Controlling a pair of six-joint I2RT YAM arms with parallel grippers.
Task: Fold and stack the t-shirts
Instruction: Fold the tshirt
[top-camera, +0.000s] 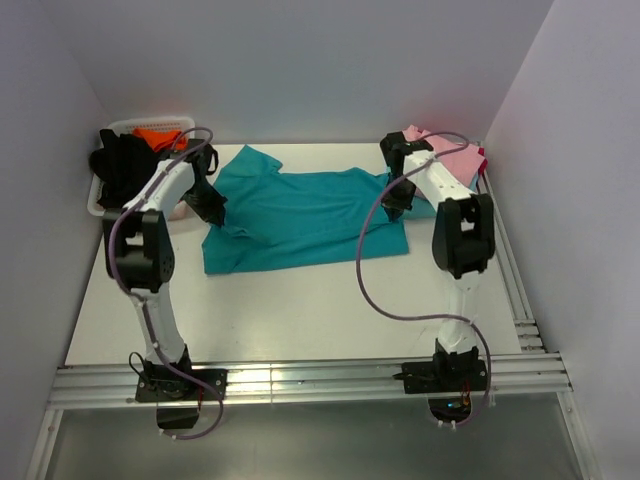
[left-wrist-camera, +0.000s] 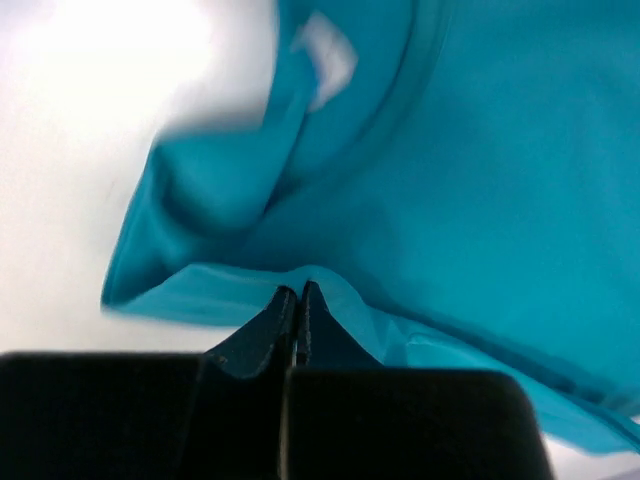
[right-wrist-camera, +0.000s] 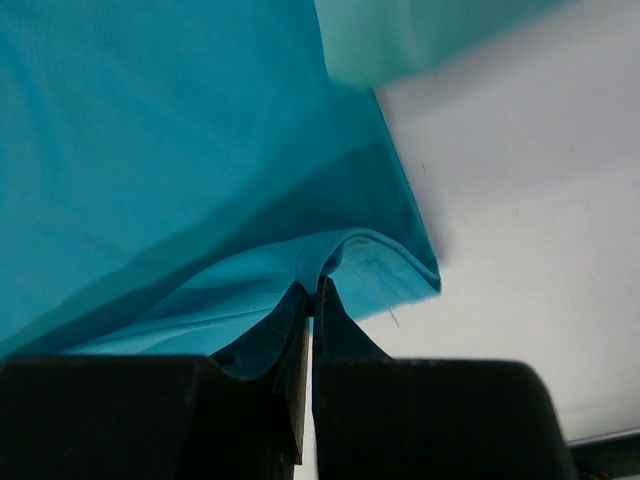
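we see a white desk (top-camera: 300, 320) walled on three sides, with a teal t-shirt (top-camera: 300, 215) spread across its middle, its round neck toward the left and its hem toward the right. the left arm (top-camera: 150, 240) and the right arm (top-camera: 455, 230) rise from the near edge and bend inward over the two ends of the garment. at the far left corner stands a white basket (top-camera: 120, 128) holding orange cloth (top-camera: 160, 135) and black cloth (top-camera: 118, 160). at the far right corner lies a folded pink t-shirt (top-camera: 458, 160), partly hidden behind the right arm. in the right wrist view a pale aqua t-shirt (right-wrist-camera: 420, 35) sits just beyond the teal hem, blurred. the left tool (left-wrist-camera: 298, 292) is pinched closed on a fold of teal cloth near the collar, the fabric bunching up around its tips. the right tool (right-wrist-camera: 312, 290) is likewise clamped on the teal hem's edge near a corner, where the cloth arches over its fingers above the bare desk.
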